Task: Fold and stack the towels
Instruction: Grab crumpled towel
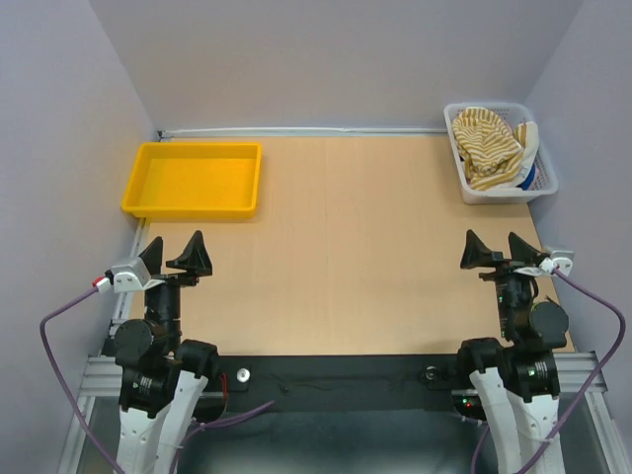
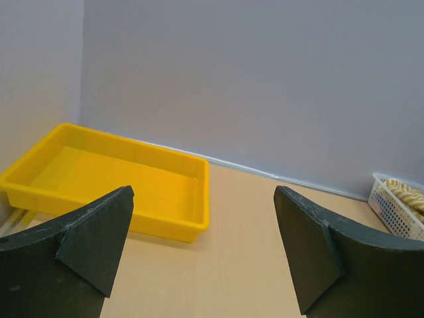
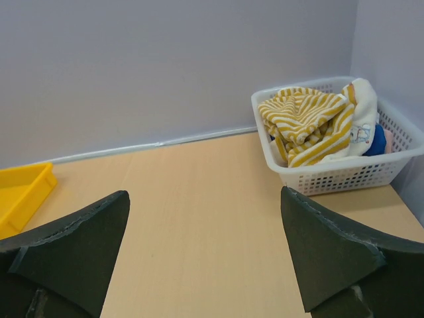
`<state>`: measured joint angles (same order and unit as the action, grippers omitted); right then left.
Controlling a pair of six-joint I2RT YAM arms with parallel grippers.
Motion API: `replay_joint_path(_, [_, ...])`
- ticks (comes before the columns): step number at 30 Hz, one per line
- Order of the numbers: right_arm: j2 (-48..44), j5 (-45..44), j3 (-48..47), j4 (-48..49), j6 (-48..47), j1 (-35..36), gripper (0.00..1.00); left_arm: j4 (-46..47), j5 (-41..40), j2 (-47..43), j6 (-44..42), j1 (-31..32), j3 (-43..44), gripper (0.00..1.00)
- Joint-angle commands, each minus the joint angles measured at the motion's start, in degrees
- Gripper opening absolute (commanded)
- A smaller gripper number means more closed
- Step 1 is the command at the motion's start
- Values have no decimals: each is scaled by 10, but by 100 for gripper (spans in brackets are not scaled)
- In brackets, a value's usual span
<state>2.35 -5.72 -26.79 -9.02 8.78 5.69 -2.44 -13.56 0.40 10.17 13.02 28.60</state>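
Wood-toned tabletop (image 1: 355, 247) is seen from above, open between the yellow tray (image 1: 193, 178), far left, and the white basket (image 1: 499, 195), far right, where the towels (image 1: 486, 146) are heaped. Left wrist: the left gripper (image 2: 202, 192) is spread wide, nothing touched. Right wrist: the right gripper (image 3: 204, 192) is spread, empty; a towel's blue print (image 3: 361, 134) cannot be read.

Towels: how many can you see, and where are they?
4, all bunched in the white basket at the far right: the yellow-striped towel on top, the pale towel beside it, the blue towel beneath, a pink one beside the blue. More may be hidden.
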Motion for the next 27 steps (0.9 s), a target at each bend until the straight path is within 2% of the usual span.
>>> replay_joint_path(1, [7,-35,-27,3,-3,3,100,25,-6,-67,-2,-4,-1,99])
replay_joint_path(9, [55,-99,-40,4,25,3,100,47,-12,-22,24,-4,7,99])
replay_joint_path(14, [188,-93,-113,2,5,2,100,97,21,62,23,-4,17,99])
replay_joint_path(15, [243,-97,-133,-1,3,2,100,104,27,76,23,-4,20,99])
replay_joint_path(19, [374,-154,-248,-23,-10,2,100,132,54,146,20,-4,24,99])
replay_joint_path(24, [528,-240,-352,-28,-13,1,100,141,66,148,30,5,3,99])
replay_joint_path(25, [587,-249,-368,-28,-15,0,100,137,64,145,29,10,2,99])
replay_joint_path(27, [648,-251,-420,-28,-24,-8,100,127,58,131,24,24,6,99])
